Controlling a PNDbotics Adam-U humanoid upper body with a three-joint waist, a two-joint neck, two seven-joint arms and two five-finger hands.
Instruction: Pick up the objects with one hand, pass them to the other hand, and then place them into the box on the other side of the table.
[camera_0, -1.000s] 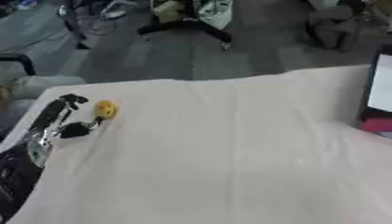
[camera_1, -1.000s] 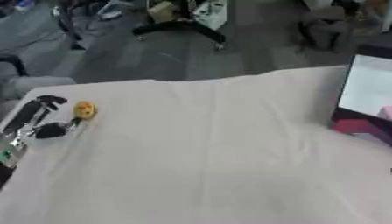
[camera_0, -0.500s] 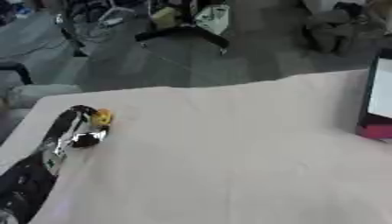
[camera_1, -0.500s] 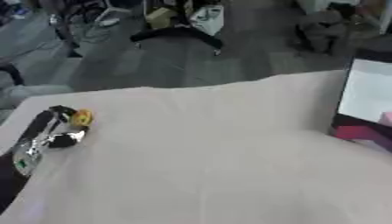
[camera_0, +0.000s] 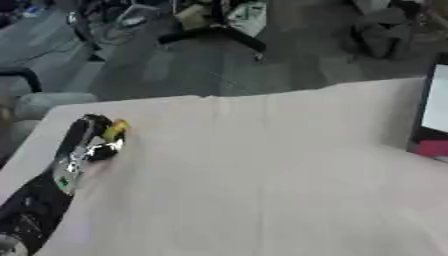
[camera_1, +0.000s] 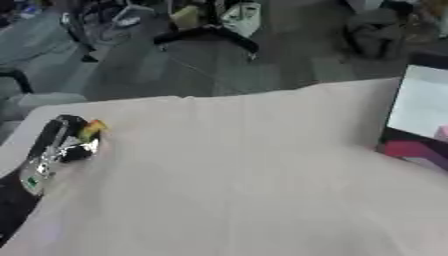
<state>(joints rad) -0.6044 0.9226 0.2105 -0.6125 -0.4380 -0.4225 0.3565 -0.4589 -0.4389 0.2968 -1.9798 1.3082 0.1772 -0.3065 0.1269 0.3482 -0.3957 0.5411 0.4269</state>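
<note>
Left hand (camera_0: 87, 142) lying at desk's (camera_0: 262, 175) far left corner, fingers curling round small yellow object (camera_0: 115, 129), pinching it just above cloth. Box (camera_1: 418, 125) standing at right edge, well apart, pink item inside. Right hand not showing.

robot hand (camera_0: 87, 142) black, silver | object (camera_0: 115, 129) yellow | table (camera_0: 262, 175) pale beige

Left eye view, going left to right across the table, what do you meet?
Left hand → small yellow object at its fingertips → bare stretch of the white table → box at the right edge.
</note>
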